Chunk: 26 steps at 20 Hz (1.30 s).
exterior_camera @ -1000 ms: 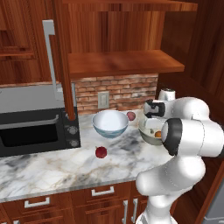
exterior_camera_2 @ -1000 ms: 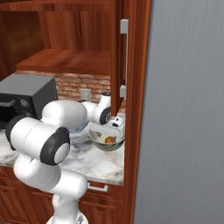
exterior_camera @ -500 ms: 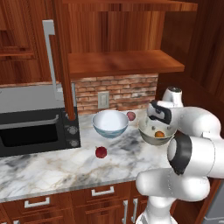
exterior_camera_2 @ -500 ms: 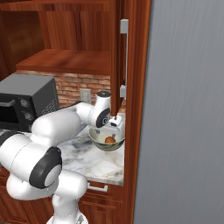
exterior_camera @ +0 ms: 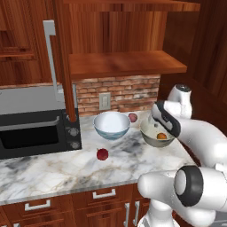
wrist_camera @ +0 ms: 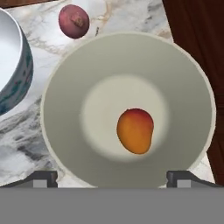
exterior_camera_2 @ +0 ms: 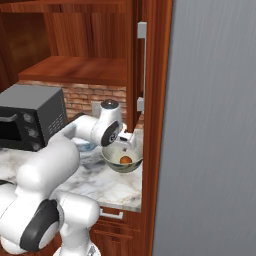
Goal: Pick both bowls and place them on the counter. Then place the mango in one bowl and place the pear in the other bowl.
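Marble counter (exterior_camera: 53, 173) holds two bowls (exterior_camera: 111, 125) (exterior_camera: 156, 135), one mango (wrist_camera: 135, 131), two red fruits (exterior_camera: 102, 154) (wrist_camera: 73, 20); gripper (wrist_camera: 112, 177) spread wide.

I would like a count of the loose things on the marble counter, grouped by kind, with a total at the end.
Bowls: 2, the white floral bowl and the grey-green bowl
Orange fruit: 1, the mango, lying in the grey-green bowl
Red fruits: 2, the dark red pear and the paler pinkish-red fruit
Total: 5
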Available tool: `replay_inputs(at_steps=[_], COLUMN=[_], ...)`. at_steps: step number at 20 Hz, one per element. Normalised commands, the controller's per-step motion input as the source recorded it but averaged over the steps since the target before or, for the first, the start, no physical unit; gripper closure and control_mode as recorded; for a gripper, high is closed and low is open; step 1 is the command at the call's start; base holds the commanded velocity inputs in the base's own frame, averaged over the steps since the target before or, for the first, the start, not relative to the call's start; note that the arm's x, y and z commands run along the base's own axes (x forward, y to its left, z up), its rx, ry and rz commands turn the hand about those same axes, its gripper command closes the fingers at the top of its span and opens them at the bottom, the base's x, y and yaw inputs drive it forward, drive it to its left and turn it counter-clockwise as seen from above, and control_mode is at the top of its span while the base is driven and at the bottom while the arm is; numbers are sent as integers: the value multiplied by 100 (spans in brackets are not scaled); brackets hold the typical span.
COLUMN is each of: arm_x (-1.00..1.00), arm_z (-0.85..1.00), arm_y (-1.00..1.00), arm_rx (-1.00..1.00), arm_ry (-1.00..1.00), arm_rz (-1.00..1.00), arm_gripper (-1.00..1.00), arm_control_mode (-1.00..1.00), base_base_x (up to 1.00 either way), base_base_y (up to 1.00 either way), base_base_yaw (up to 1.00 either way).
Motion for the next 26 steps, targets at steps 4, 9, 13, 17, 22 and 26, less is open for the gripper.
replay_inputs(at_steps=[4, 9, 13, 17, 22, 26], arm_x=[-39, -37, -33, -30, -23, -20], arm_z=[39, 29, 25, 16, 10, 3], arm_y=[27, 32, 38, 41, 44, 46], arm_rx=[-1, 0, 0, 0, 0, 0], arm_ry=[-4, -3, -2, 0, 0, 0], arm_rz=[-1, 0, 0, 0, 0, 0], arm_gripper=[-100, -100, -100, -100, -100, -100], arm_control_mode=[-100, -100, -100, -100, -100, -100], base_base_x=[0, 0, 0, 0, 0, 0], base_base_y=[0, 0, 0, 0, 0, 0], base_base_yaw=[0, 0, 0, 0, 0, 0])
